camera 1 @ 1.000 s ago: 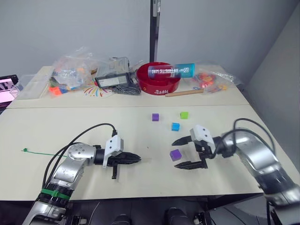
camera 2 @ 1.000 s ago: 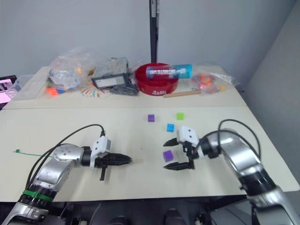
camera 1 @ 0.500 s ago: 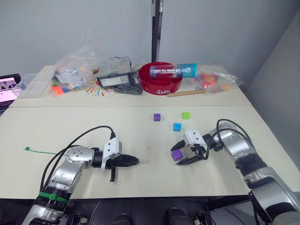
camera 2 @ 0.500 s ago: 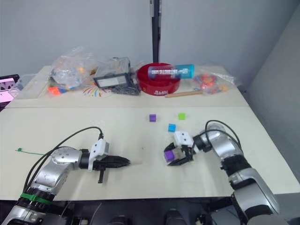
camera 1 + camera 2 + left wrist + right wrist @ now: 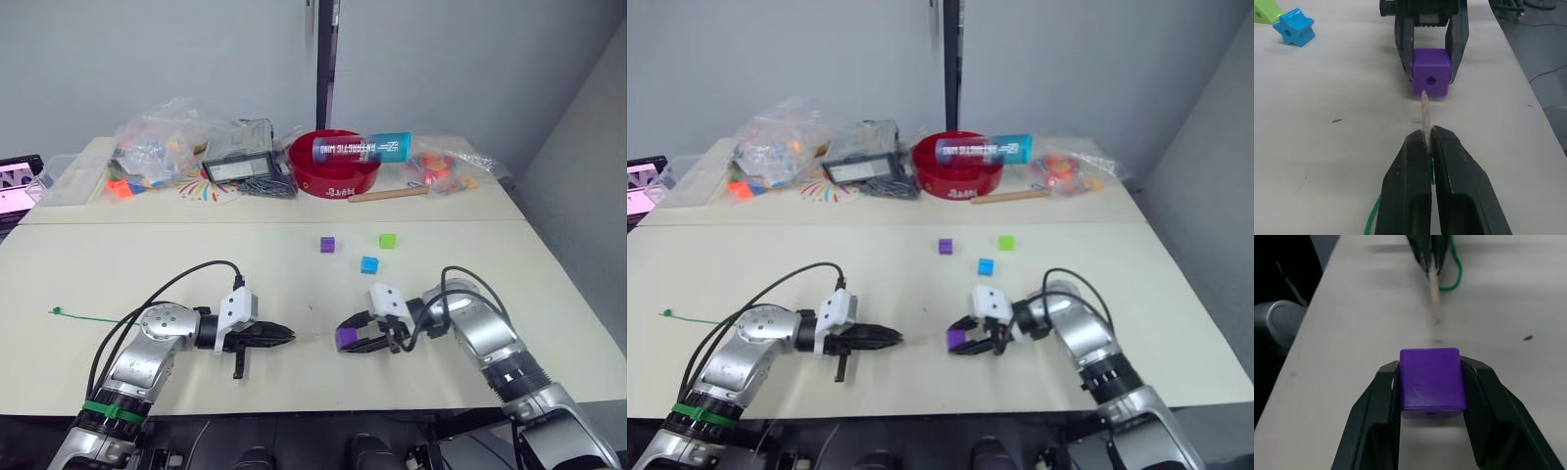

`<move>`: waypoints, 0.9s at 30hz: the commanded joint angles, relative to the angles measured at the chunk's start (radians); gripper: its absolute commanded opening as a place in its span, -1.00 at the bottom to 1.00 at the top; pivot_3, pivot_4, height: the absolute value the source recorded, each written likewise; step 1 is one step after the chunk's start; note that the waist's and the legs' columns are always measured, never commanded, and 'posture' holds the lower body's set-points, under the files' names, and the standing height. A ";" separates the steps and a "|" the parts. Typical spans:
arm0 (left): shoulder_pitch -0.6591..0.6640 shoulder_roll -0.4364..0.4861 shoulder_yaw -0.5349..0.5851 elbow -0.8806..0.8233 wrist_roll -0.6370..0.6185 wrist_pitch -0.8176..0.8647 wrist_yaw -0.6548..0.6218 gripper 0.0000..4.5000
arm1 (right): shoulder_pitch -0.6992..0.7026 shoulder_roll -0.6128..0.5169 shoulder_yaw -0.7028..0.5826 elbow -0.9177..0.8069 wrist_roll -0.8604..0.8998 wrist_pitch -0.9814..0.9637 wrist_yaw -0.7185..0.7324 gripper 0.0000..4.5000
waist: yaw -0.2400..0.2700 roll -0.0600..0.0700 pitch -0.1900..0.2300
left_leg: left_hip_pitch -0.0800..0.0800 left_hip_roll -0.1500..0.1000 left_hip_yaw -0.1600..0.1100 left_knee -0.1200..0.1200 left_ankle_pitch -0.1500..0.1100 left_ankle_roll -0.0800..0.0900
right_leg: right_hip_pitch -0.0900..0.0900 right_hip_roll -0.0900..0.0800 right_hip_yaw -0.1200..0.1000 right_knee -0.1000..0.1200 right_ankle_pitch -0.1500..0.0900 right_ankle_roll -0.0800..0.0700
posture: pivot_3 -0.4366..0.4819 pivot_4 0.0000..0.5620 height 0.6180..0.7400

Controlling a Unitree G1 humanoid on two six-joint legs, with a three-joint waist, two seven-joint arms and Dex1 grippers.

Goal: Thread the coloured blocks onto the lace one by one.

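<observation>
Held block point(image 5: 346, 338) sits mid-tabletop point(image 5: 147, 264), three loose blocks point(image 5: 368, 264) behind it, lace point(image 5: 83, 317) far left.

Blue-capped tube point(image 5: 361, 149) lying across red bowl point(image 5: 333, 174): white lettering, too small to read. Red bowl: pale marking on front wall, likewise illegible.

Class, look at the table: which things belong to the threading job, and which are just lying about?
Belonging to the job:
purple block held in the right gripper
lace, its stiff tip pinched in the left gripper
second purple block, blue block, green block

Lying about:
red bowl
blue tube
plastic bags
</observation>
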 commanded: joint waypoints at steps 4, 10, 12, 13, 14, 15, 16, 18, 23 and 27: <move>-0.014 -0.015 -0.017 -0.037 0.003 0.004 0.009 -1.00 | 0.025 0.007 0.021 -0.045 -0.060 0.052 -0.101 -0.47 | 0.001 0.000 0.000 | 0.000 0.000 0.000 0.000 0.000 0.000 | 0.000 0.000 0.000 0.000 0.000 0.000 | -0.05 -0.47 0.85; -0.014 -0.031 -0.028 -0.015 0.032 -0.017 0.037 -1.00 | 0.060 -0.008 0.045 -0.068 -0.069 0.062 -0.106 -0.47 | 0.001 0.000 0.000 | 0.001 0.000 0.000 0.000 0.000 0.000 | 0.001 0.000 0.000 0.000 0.000 0.000 | -0.05 -0.47 0.85; -0.014 -0.035 -0.031 -0.001 0.043 -0.030 0.041 -1.00 | 0.064 -0.011 0.047 -0.074 -0.066 0.066 -0.105 -0.47 | 0.001 0.000 0.000 | 0.001 0.000 0.000 0.000 0.000 0.000 | 0.002 0.000 0.000 -0.001 0.000 0.000 | -0.05 -0.47 0.85; -0.015 -0.037 -0.030 0.007 0.048 -0.033 0.045 -1.00 | 0.066 -0.013 0.048 -0.078 -0.062 0.069 -0.103 -0.47 | 0.002 0.000 0.000 | 0.001 0.000 0.000 0.000 0.000 0.000 | 0.002 0.000 0.000 -0.001 0.000 0.000 | -0.05 -0.47 0.85; -0.015 -0.041 -0.028 0.011 0.051 -0.036 0.049 -1.00 | 0.069 -0.014 0.049 -0.082 -0.057 0.071 -0.099 -0.47 | 0.002 0.000 0.000 | 0.001 0.000 0.000 0.000 0.000 0.000 | 0.002 0.000 0.000 -0.001 0.000 0.000 | -0.05 -0.47 0.85; -0.015 -0.043 -0.026 0.014 0.052 -0.038 0.051 -1.00 | 0.071 -0.016 0.049 -0.086 -0.051 0.076 -0.095 -0.47 | 0.003 0.000 0.000 | 0.001 0.000 0.000 0.000 0.000 0.000 | 0.002 0.000 0.000 -0.001 0.000 0.000 | -0.05 -0.47 0.85; -0.015 -0.046 -0.024 0.016 0.052 -0.039 0.053 -1.00 | 0.072 -0.021 0.052 -0.091 -0.048 0.076 -0.085 -0.47 | 0.004 0.000 0.000 | 0.001 0.000 0.000 0.000 0.000 0.000 | 0.002 0.000 0.000 -0.001 0.000 0.000 | -0.05 -0.47 0.85; -0.018 -0.048 -0.023 0.023 0.054 -0.043 0.053 -1.00 | 0.074 -0.032 0.053 -0.096 -0.044 0.079 -0.073 -0.47 | 0.006 0.000 0.000 | 0.001 0.000 0.000 0.000 0.000 0.000 | 0.002 0.000 0.000 -0.001 0.000 0.000 | -0.05 -0.47 0.85; -0.025 -0.051 -0.019 0.033 0.056 -0.045 0.059 -1.00 | 0.070 -0.043 0.052 -0.099 -0.037 0.087 -0.063 -0.47 | 0.012 0.000 0.000 | 0.001 -0.001 0.000 0.000 0.000 0.000 | 0.002 -0.001 0.000 -0.002 0.000 0.000 | -0.05 -0.47 0.85; -0.037 -0.039 -0.009 0.017 0.040 -0.017 0.046 -1.00 | 0.066 -0.049 0.057 -0.097 -0.039 0.093 -0.061 -0.47 | 0.015 0.000 0.000 | 0.001 -0.001 0.000 0.000 0.000 0.000 | 0.002 -0.001 0.000 -0.002 0.000 0.000 | -0.05 -0.47 0.85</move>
